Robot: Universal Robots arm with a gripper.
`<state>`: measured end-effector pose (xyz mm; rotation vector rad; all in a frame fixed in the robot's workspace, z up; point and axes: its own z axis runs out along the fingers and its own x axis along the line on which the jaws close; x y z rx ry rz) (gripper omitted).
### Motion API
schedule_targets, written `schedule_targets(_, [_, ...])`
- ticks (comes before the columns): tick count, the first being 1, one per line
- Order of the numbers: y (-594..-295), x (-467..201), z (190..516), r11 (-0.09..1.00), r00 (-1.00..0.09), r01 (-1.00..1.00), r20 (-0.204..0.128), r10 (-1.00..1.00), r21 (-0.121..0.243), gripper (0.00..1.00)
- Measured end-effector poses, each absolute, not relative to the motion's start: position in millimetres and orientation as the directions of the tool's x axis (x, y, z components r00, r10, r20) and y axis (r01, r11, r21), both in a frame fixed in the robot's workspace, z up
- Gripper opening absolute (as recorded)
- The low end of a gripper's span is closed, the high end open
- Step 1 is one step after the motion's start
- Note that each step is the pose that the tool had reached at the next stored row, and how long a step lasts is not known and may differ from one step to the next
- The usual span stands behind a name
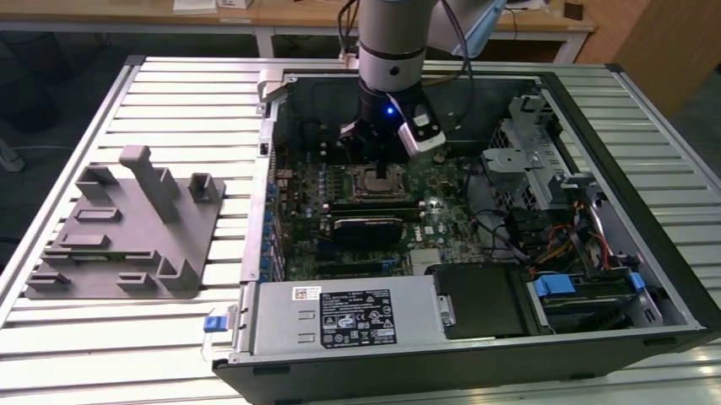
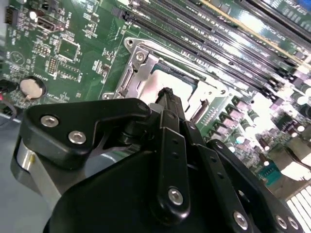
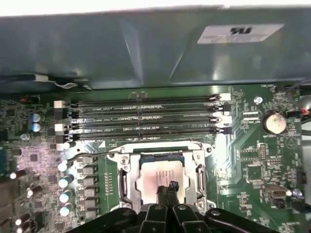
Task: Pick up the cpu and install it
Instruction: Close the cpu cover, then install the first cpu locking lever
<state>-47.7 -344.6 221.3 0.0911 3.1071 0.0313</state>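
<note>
1 end effector (image 3: 167, 188): fingertips drawn together with no gap between them, gripping nothing; in both wrist views the tips sit right over the cpu's top plate, and whether they touch it cannot be told.
Cpu (image 3: 156, 175): lies flat inside the socket with its silvery plate facing up.
Socket (image 3: 124, 180): metal frame surrounding the cpu on all 4 sides, just beside 4 long memory slots (image 3: 146, 115).
Motherboard (image 1: 457, 215): green, on the floor of the computer case, with a round coin cell (image 3: 274, 121) near the socket.
Computer case (image 1: 664, 278): on its side with the panel off, resting on the slatted metal tabletop (image 1: 113, 337); the arm reaches down into its far half.
Tray (image 1: 124, 228): grey plastic with upright posts, at the exterior view's left, beside the case but apart from it.
</note>
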Motion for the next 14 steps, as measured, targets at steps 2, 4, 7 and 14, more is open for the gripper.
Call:
schedule_targets(2, [-345,-48,228,0.998,-0.998,0.058,-0.032,0.059,0.021,0.11])
schedule_targets(4, [-345,-48,234,0.998,-0.998,0.058,-0.032,0.059,0.021,0.11])
schedule_targets(7, [-345,-48,240,0.998,-0.998,0.058,-0.032,0.059,0.021,0.11])
schedule_targets(14, [-345,-48,240,0.998,-0.998,0.058,-0.032,0.059,0.021,0.11])
